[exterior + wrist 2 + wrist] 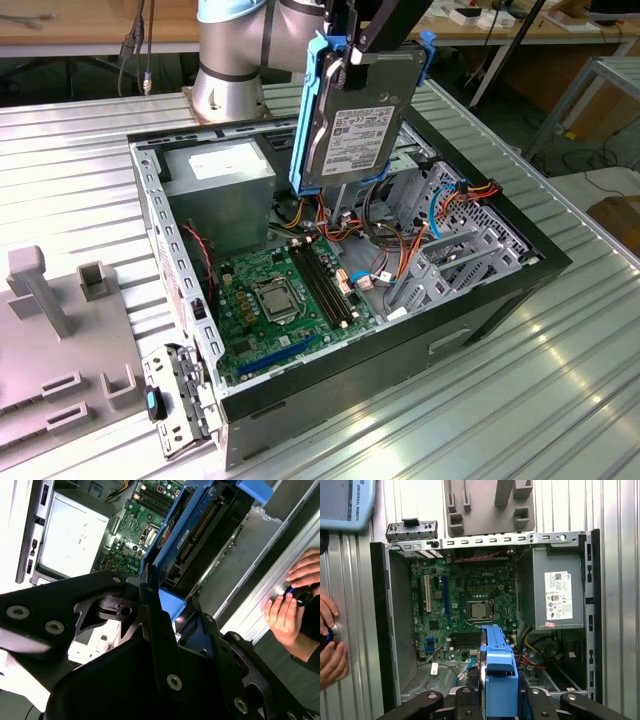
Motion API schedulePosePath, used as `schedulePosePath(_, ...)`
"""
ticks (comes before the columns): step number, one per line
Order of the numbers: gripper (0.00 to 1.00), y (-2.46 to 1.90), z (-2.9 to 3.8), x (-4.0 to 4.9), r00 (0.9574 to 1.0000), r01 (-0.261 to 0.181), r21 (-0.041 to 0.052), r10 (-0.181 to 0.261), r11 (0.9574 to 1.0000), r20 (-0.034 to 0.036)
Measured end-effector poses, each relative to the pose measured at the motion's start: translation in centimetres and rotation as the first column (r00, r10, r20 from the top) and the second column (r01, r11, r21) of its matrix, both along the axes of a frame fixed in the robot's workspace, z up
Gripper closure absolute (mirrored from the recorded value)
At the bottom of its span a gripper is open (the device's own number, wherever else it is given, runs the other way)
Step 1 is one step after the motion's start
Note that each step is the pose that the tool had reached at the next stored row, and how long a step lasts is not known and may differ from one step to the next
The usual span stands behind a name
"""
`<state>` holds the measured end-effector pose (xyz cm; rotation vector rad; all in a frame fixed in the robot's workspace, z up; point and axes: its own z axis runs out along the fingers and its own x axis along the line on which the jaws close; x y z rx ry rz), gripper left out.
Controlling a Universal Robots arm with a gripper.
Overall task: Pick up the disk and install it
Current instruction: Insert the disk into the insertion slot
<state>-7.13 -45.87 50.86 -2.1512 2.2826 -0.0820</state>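
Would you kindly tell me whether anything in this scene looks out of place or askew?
The disk is held on edge in the gripper, in the air above the open computer case, not seated in a bay. A person's hand is at the table's edge, clear of the case. Nothing looks spilled or damaged.

I get bright, even light; glare streaks the ribbed tabletop (520,400) in the exterior view, while soft shadow fills the open computer case (330,395).
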Motion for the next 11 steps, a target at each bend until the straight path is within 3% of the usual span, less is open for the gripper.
schedulePosePath(7, 0.63, -0.02, -0.07, 3.08, 1.0000, -0.003, 0.0000, 0.003, 1.0000, -0.0001)
schedulePosePath(10, 0.63, -0.52, -0.09, 3.34, 1.0000, -0.003, 0.0000, 0.003, 1.0000, 0.0000)
schedulePosePath(11, 0.63, -1.07, -0.10, 3.44, 1.0000, -0.003, -0.0002, 0.003, 1.0000, -0.0001)
